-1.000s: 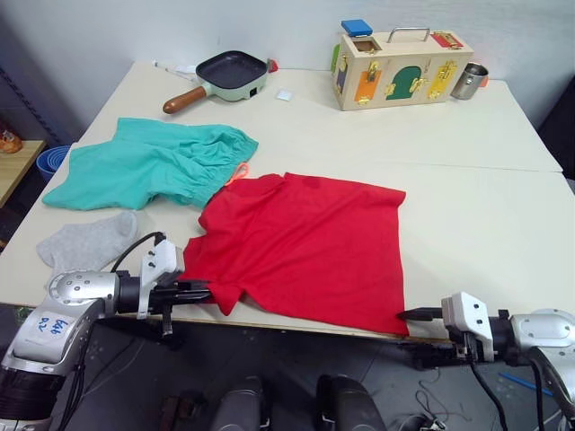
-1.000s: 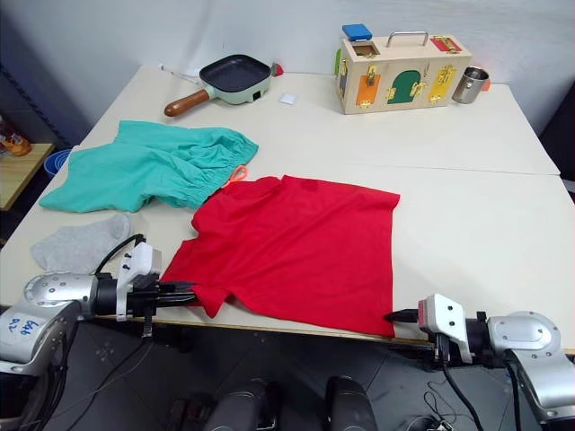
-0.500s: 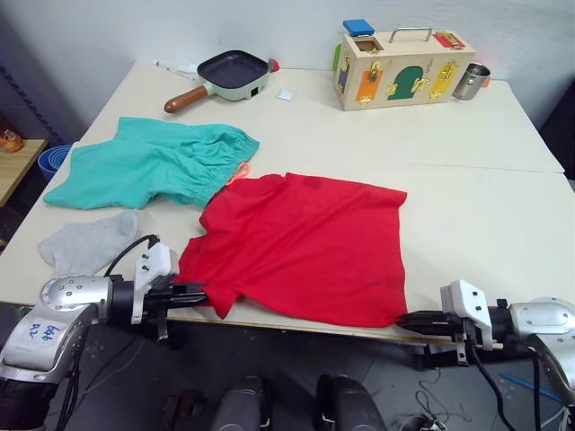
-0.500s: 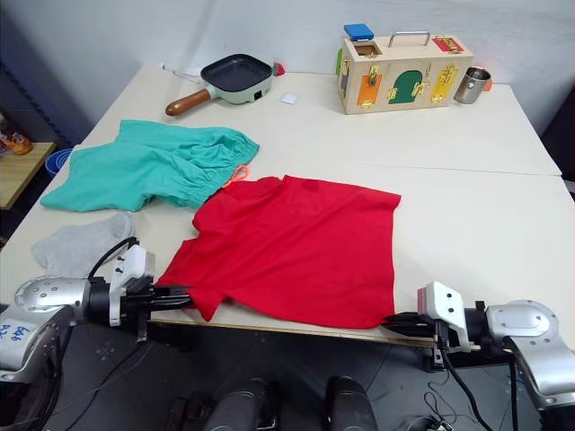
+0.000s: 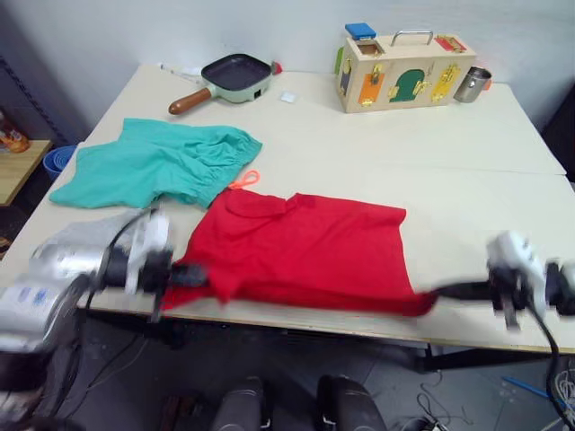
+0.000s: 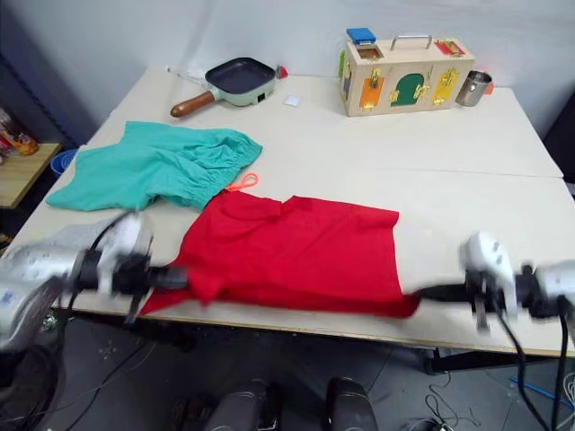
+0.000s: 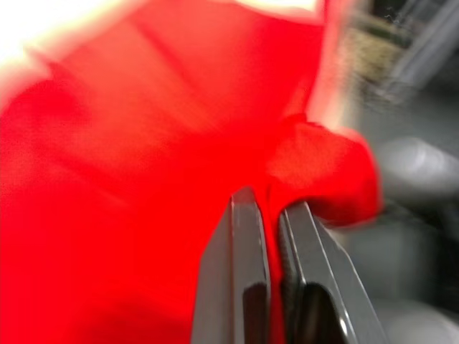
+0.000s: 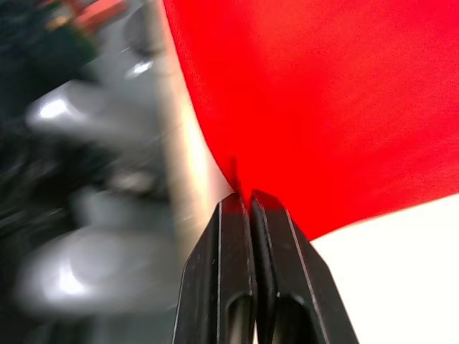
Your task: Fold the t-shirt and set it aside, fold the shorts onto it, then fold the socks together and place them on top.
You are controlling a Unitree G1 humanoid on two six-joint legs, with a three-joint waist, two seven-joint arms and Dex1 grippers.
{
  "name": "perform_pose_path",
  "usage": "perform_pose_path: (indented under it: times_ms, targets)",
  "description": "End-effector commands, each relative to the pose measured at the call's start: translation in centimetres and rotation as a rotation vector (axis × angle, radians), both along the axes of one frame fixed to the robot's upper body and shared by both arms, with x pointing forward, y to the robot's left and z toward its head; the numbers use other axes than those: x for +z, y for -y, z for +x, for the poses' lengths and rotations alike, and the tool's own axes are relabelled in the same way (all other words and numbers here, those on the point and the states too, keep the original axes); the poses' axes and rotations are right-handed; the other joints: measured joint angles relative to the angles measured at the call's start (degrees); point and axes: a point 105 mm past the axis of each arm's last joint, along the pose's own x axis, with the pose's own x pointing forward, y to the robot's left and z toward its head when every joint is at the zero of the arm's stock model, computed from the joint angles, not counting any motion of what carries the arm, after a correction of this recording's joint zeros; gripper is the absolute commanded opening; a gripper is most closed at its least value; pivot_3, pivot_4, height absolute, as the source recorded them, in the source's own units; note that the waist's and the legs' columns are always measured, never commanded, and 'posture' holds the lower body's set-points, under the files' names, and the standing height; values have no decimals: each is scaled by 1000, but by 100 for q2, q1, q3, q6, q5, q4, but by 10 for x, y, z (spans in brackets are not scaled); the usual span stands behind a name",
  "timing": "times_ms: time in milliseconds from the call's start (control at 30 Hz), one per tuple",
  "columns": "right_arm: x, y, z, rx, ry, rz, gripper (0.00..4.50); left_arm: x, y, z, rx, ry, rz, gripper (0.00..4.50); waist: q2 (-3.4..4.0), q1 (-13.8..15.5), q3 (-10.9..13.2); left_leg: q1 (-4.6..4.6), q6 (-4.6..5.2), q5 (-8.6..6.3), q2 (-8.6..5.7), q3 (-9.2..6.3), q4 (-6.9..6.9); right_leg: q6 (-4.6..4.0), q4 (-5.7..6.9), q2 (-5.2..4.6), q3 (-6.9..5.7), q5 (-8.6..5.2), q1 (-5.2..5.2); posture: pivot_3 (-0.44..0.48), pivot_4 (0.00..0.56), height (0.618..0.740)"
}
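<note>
Shirt [image 5: 310, 251]: soft, light, limp. Left gripper [image 7: 272, 204] and right gripper [image 8: 247, 197] jaws clamp its near shoulder and near hem corner; keep both.

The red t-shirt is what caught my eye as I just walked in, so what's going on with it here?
The robot is starting to fold the red t-shirt. Its left hand is shut on the shirt's near left corner and its right hand is shut on the near right corner, with that near edge lifted off the white table. The teal shorts and a grey sock lie untouched on the robot's left.
</note>
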Motion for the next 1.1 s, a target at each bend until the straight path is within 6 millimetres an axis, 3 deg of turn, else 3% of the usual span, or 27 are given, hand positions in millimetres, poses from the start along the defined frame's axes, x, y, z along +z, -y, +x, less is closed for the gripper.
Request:
perform_pose_path:
  times_ms: [33, 100, 133, 200, 300, 367, 467, 533, 633, 700, 767, 833, 900, 1033, 1100]
  targets:
    - [91, 25, 49, -251, 410, 110, 31, 82, -3, 74, 258, 313, -27, 0, -23, 21, 5, -3, 23, 18, -3, 13, 9, 1, 19, 14, -4, 9, -9, 0, 150, 740]
    - [143, 36, 70, -423, 632, 140, 31, 147, 1, 97, 402, 525, -66, 0, -44, 22, 13, -52, 25, 33, -4, 29, 15, 7, 59, 21, -13, 13, -64, 0, 150, 740]
    - [171, 42, 75, -520, 758, 145, 31, 189, 2, 97, 480, 651, -130, 0, -51, 19, 12, -86, 27, 37, -5, 36, 8, 10, 57, 46, -25, 15, -106, 0, 150, 740]
    - [215, 47, 71, -629, 927, 209, 31, 253, 4, 80, 555, 833, -261, 0, -54, -10, 13, -138, 21, 29, -6, 54, -6, 11, 74, 42, -47, 15, -183, 0, 150, 740]
    - [260, 48, 55, -711, 1120, 231, 31, 317, 10, 40, 534, 1056, -412, 0, -53, -82, 14, -187, 26, 19, -17, 76, -31, 11, 106, 3, -138, 15, -269, 0, 150, 740]
    - [273, 48, 46, -739, 1211, 190, 31, 336, 13, 20, 500, 1161, -448, 0, -53, -121, 14, -186, 38, 12, -20, 93, -59, 11, 139, -38, -247, 15, -286, 0, 150, 740]
    - [275, 54, 40, -772, 1264, 160, 31, 329, 22, 15, 382, 1167, -439, 0, -52, -128, 14, -179, 63, -3, -11, 142, -59, 11, 182, -54, -302, 15, -286, 0, 150, 740]
    - [237, 67, 56, -763, 1142, 110, 31, 289, 32, 34, 253, 1044, -371, 0, -49, -128, 13, -179, 87, -16, 0, 166, -68, 11, 188, -53, -322, 15, -276, 0, 150, 740]
    - [172, 77, 72, -703, 966, 24, 31, 204, 41, 58, 78, 863, -197, 0, -40, -105, 10, -161, 104, -26, 12, 201, -41, 14, 187, -42, -336, 13, -196, 0, 150, 740]
    - [133, 76, 73, -625, 874, -13, 31, 153, 41, 61, 0, 796, -94, 0, -32, -78, 18, -178, 133, -22, 19, 224, -20, 20, 160, -43, -323, 9, -159, 0, 150, 740]
    - [73, 73, 67, -502, 722, -97, 31, 103, 39, 59, -36, 696, -59, 0, -30, -74, 21, -221, 164, -6, 10, 196, 1, 28, 108, -50, -301, 5, -156, 0, 150, 740]
    - [7, 72, 49, -392, 553, -229, 31, 51, 39, 48, -55, 576, -35, 0, -26, -83, 25, -286, 180, 7, 3, 178, 71, 36, 75, -51, -287, 0, -162, 0, 150, 740]
    - [-35, 76, 29, -342, 440, -296, 31, 5, 44, 27, -107, 480, 28, 0, -22, -77, 25, -273, 182, 7, 0, 167, 88, 41, 84, -51, -266, 3, -140, 0, 150, 740]
    - [-74, 83, -3, -316, 257, -300, 31, -54, 55, -20, -172, 249, 55, 0, 8, -100, 34, -224, 202, 43, -3, 175, 99, 89, 43, -56, -217, 20, -63, 0, 150, 740]
    - [-87, 82, -19, -269, 163, -302, 31, -67, 56, -39, -210, 188, 79, 0, 17, -113, 38, -155, 190, 61, 4, 166, 87, 97, 17, -59, -195, 25, 8, 0, 150, 740]
